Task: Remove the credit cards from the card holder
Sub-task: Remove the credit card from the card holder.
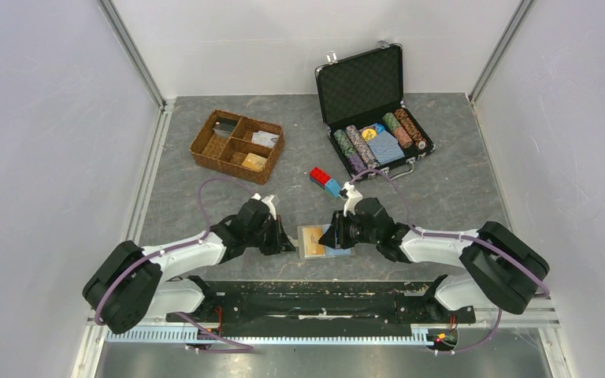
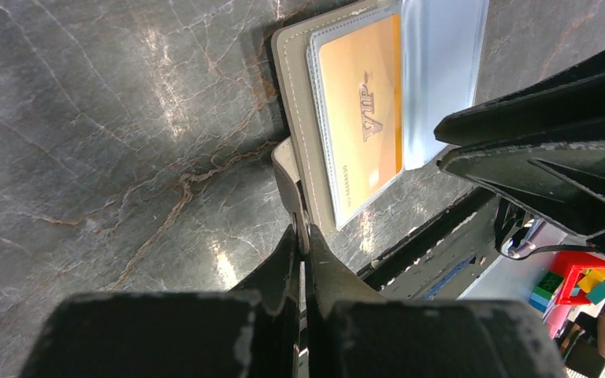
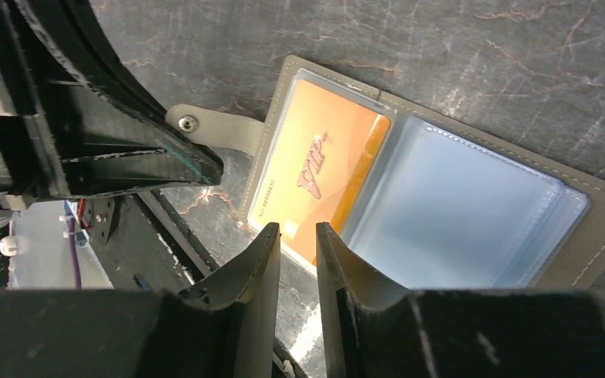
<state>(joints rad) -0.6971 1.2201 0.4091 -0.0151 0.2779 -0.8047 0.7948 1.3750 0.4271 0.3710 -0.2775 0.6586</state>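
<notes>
Left gripper [image 2: 302,236]: we had it clamped shut on the tab [image 3: 220,130] of the holder [image 2: 291,94].
Right gripper [image 3: 298,244]: fingers narrowly apart, nothing between them.
Holder: lay open on the counter [image 2: 87,118] between both grippers.
Orange card [image 3: 323,165]: sleeved, just ahead of the right tips; blue cards [image 3: 457,205] ahead and to their right.
Axis: the orange card's long axis ran away from the right gripper, a short edge nearest its tips; the open holder stretched off to the right.
Risk: we judged the tips might pinch the clear sleeve with the card, dragging the whole holder; the tab could slip from the left grip, or the flat card deny the fingers any purchase.
</notes>
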